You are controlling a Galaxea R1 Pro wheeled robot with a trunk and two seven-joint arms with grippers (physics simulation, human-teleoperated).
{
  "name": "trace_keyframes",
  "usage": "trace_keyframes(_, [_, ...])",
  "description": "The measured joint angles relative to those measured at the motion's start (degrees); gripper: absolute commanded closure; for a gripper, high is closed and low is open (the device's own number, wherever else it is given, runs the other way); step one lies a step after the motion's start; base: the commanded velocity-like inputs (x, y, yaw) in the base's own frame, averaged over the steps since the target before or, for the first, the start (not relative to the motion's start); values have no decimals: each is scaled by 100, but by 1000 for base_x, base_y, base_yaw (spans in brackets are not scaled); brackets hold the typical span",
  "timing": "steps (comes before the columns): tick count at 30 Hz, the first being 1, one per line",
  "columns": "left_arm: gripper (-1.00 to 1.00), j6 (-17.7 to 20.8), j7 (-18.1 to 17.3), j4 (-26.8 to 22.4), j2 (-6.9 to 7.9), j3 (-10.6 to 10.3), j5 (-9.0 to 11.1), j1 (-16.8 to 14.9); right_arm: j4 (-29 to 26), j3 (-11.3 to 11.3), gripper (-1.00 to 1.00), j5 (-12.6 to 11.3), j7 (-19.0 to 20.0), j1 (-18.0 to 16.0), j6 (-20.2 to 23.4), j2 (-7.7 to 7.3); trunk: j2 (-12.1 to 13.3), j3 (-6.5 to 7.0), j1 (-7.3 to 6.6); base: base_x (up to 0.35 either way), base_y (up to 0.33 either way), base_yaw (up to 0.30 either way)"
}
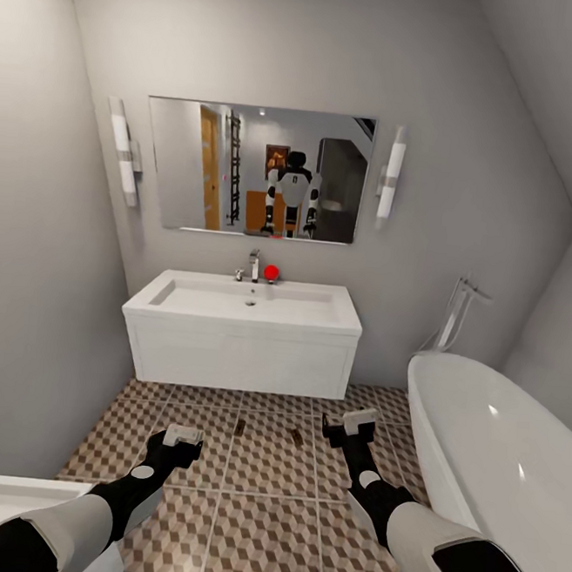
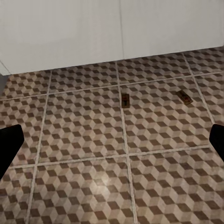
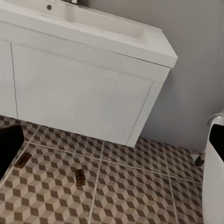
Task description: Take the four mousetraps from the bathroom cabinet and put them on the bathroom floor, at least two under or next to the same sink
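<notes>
**Two little traps on the tiles by the sink**

The white sink (image 3: pixel 88 79) hangs on the grey wall (image 3: pixel 196 79). Below it is the floor (image 3: pixel 140 196) with brown cube tiles. Two small brown mousetraps lie flat there, one (image 3: pixel 80 177) near the middle and one (image 3: pixel 23 160) beside a dark finger (image 3: pixel 8 147). They lie apart. A white tub edge (image 3: pixel 214 172) shows at the side.

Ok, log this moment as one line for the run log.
mousetraps: two on bathroom floor, left one, right one | place: before sink | left gripper: open, empty | right gripper: open, empty
</notes>
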Motion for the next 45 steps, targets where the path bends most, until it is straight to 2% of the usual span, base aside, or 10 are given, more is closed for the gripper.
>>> trace_keyframes(5, [-100,0,0,1,0,0,0,1,0,0,-100,0,0,-1,0,0,202,136,-110,0,0,0])
trace_keyframes(45, [-100,-1,0,1,0,0,0,-2,1,0,-100,0,0,-3,-1,0,194,485,-109,0,0,0])
